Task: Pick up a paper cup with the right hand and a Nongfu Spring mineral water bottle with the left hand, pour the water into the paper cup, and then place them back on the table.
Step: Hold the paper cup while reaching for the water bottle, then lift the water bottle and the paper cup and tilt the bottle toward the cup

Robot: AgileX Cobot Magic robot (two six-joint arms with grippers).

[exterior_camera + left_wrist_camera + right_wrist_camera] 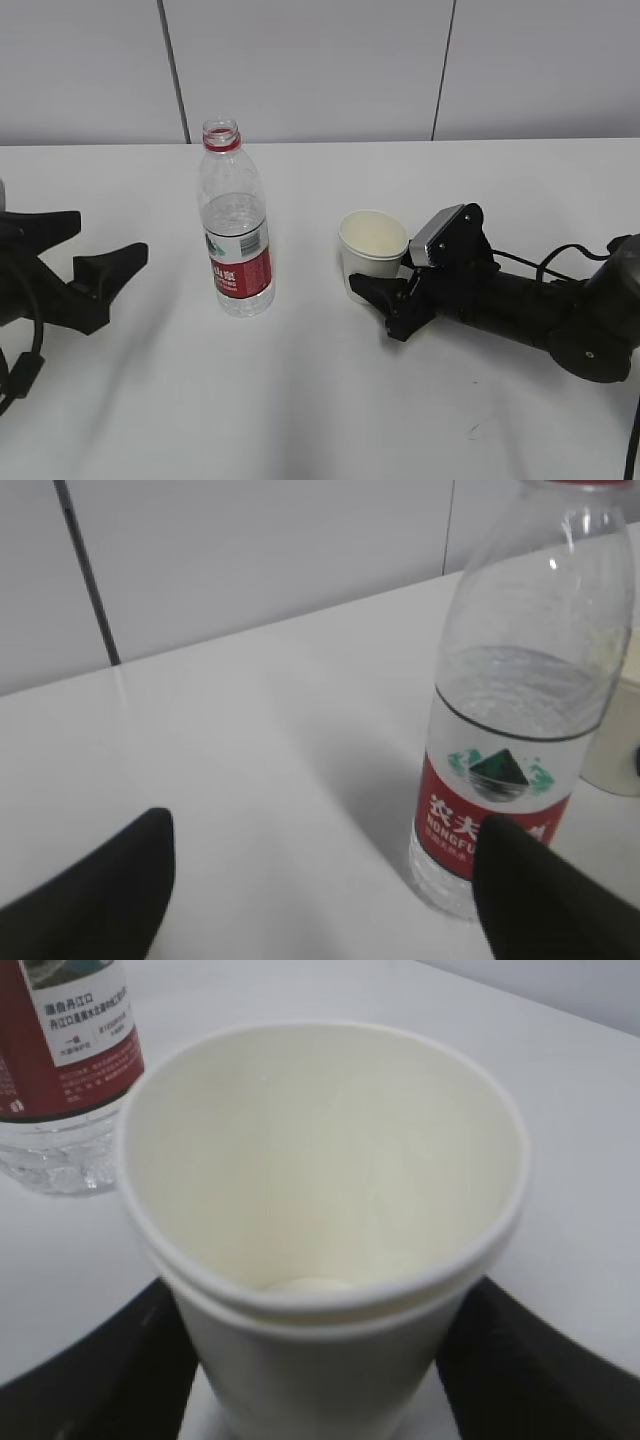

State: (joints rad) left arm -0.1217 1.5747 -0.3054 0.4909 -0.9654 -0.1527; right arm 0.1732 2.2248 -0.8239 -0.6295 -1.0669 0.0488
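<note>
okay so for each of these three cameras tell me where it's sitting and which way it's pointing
Exterior view: raised, facing the wall, looking down across the table; both arms show, left claw, right claw.
Left wrist view: low behind the open claw, facing the Nongfu Spring bottle; both fingertips show.
Right wrist view: just above the paper cup, looking into it; fingers flank its sides.
Shared: all three show the bottle and the cup.

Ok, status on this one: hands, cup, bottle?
Left hand open, short of bottle. Right hand around paper cup, grip unconfirmed. Nothing blocking.

Pale grey panelled wall with dark seams
</note>
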